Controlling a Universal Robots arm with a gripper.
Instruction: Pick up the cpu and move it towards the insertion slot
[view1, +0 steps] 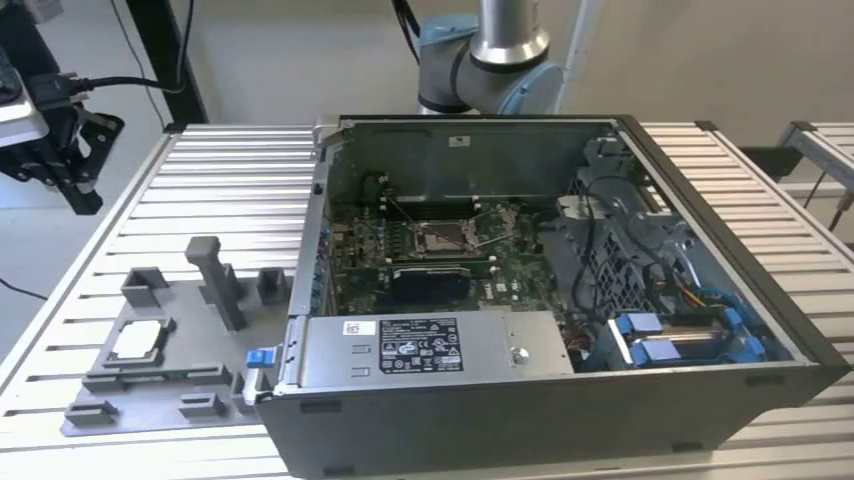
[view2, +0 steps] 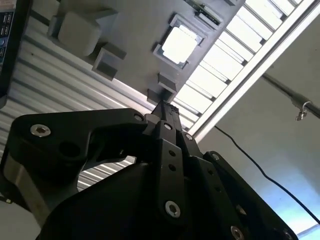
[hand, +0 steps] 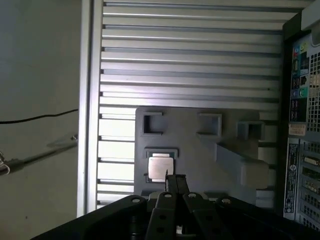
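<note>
The cpu (view1: 138, 340) is a small silvery square chip lying flat in a raised frame on the grey fixture plate (view1: 174, 395), at the exterior view's left, outside the computer case. Both wrist views show the cpu (view2: 179, 44) (hand: 160, 164) from above. My black gripper (view1: 83, 195) hangs high over the table's far left corner, well above and away from the chip. Its fingers (view2: 164, 107) (hand: 172, 179) are shut together with nothing between them. The insertion slot (view1: 441, 237), a metal-framed square socket, sits on the board inside the open case.
The open computer case (view1: 534, 290) takes up the middle and right of the slatted table (view1: 227, 190). Grey fixture blocks and a tall post (view1: 220, 280) stand around the chip. A black cable (hand: 40, 118) runs beyond the table's edge.
</note>
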